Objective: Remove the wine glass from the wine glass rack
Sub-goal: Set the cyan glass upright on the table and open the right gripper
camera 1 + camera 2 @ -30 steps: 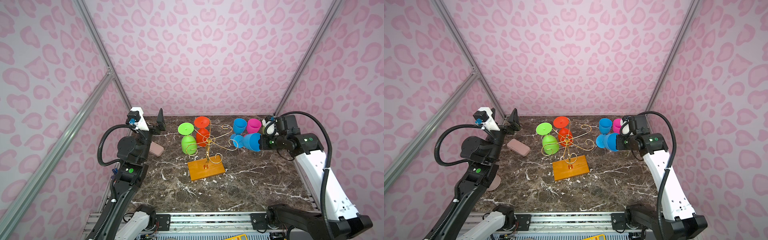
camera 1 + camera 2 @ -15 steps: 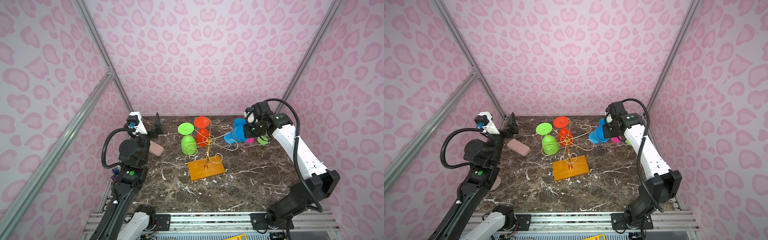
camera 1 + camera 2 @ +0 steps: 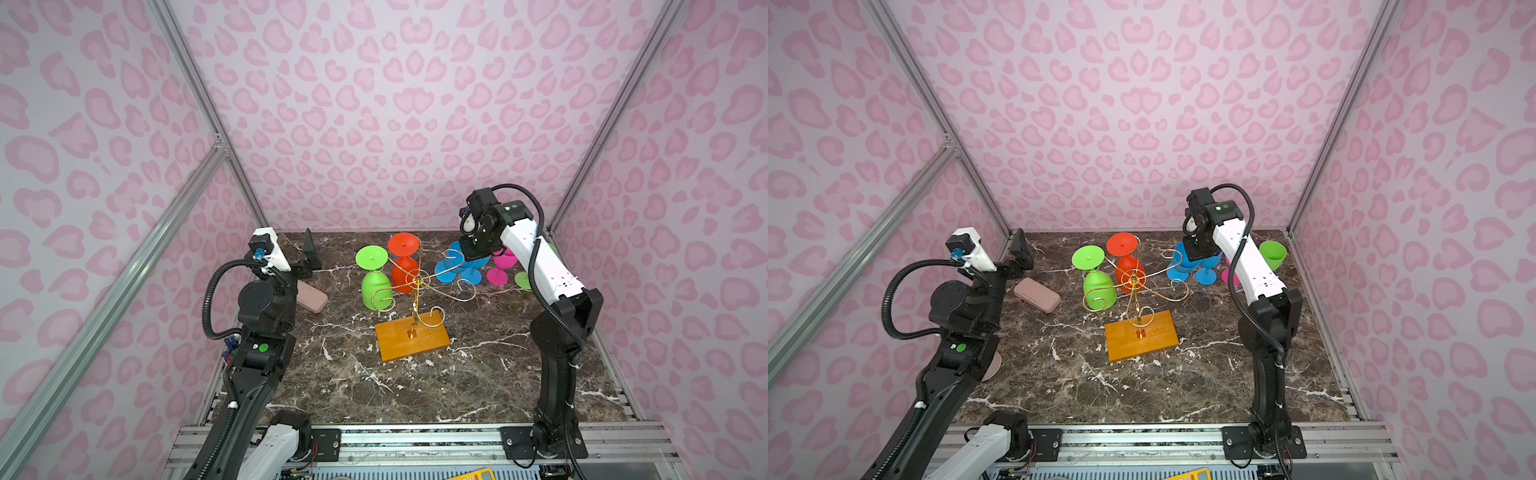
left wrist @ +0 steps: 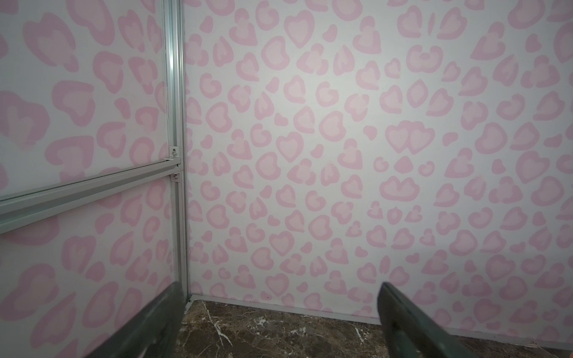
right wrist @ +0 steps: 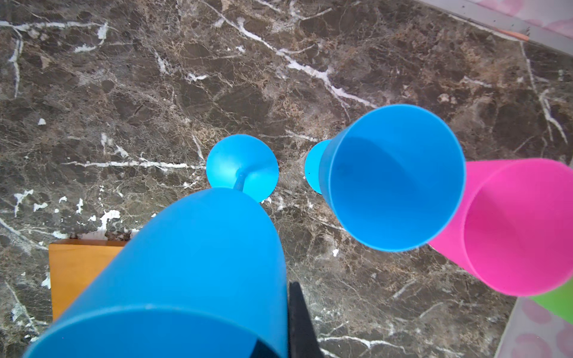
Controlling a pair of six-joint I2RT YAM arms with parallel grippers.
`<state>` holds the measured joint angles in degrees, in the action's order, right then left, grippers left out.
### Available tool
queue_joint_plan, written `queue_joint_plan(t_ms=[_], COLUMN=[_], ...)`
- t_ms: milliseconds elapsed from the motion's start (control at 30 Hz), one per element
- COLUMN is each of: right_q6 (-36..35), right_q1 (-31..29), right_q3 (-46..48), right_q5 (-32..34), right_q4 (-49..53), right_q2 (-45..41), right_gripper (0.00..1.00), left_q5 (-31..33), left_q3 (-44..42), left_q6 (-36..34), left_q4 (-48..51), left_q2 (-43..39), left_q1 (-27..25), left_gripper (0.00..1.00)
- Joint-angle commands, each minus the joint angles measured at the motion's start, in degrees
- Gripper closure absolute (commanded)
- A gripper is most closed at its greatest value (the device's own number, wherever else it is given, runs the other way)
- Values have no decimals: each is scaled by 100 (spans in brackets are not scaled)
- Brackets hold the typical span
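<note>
The wine glass rack [image 3: 417, 286] [image 3: 1133, 286] is gold wire on an orange wooden base [image 3: 411, 338] [image 5: 77, 269], mid-table. A green wine glass [image 3: 376, 286] [image 3: 1098, 289] and a red wine glass [image 3: 405, 268] [image 3: 1129, 266] hang upside down from it. My right gripper [image 3: 473, 249] [image 3: 1196, 249] [image 5: 285, 310] points down at the back right, shut on the rim wall of a blue wine glass [image 3: 451, 262] [image 3: 1177, 262] [image 5: 192, 263] that is off the rack, foot [image 5: 242, 169] low over the marble. My left gripper [image 3: 309, 257] [image 3: 1019, 253] [image 4: 279, 285] stands open and empty near the back-left corner.
A second blue glass [image 5: 393, 176] [image 3: 1206, 266], a pink glass [image 5: 521, 226] [image 3: 505, 259] and a green glass [image 3: 1273, 253] stand upright at the back right beside the held one. A pinkish-brown case [image 3: 309, 297] [image 3: 1037, 294] lies by the left arm. Patterned walls enclose the table.
The right arm has swung from the right side toward the back, turning the blue glass from lying sideways to bowl-up under the gripper. The left arm has shifted only slightly.
</note>
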<state>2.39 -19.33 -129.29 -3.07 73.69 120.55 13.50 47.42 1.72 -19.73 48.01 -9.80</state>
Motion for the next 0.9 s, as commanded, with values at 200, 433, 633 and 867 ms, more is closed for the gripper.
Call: queue_joint_plan(t_ms=[200,433,633,867], right_q6=[-160,-152,-169,-130], right_q1=[-158,-162,-193,-195], right_q3=[-805,-1001,-1107,-1304], right_q5=[219,254,279,238], right_q4=[585,648,708,691], right_q2=[788,1040,1207,1109], right_gripper=[100,100,91,85], left_q5=[40,-5,-5,-9], left_q3=[-75,-75,-75,-66], left_q6=[158,214,285,373], left_q4=[-154,-106,-67,-23], left_q2=[-47,-33,-15,-18], left_q1=[96,137,177,189], left_gripper=[2,2,2,2])
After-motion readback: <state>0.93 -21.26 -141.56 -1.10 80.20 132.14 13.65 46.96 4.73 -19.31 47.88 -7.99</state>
